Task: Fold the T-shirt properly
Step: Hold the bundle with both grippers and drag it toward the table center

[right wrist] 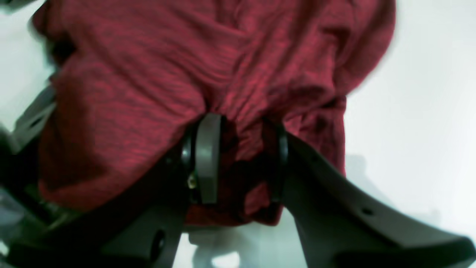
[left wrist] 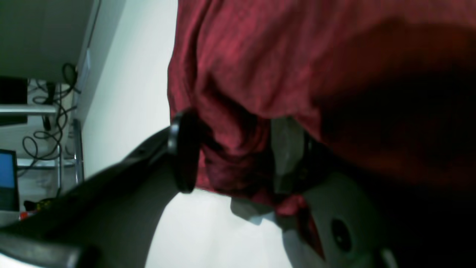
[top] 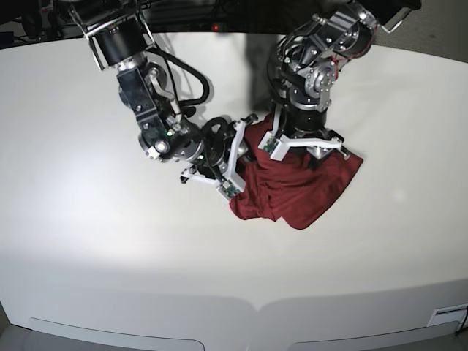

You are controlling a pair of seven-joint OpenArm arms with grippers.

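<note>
Where the white table curves wide and bare, the shirt lies bunched in a wrinkled maroon heap near its middle, both arms bent down over it. Left claw, on the heap's far edge, pinches a gathered fold between its jaws; right claw, at the heap's other side, likewise grips a thick wad of cloth. Cables and a screen show off the table's edge in the left wrist view.
</note>
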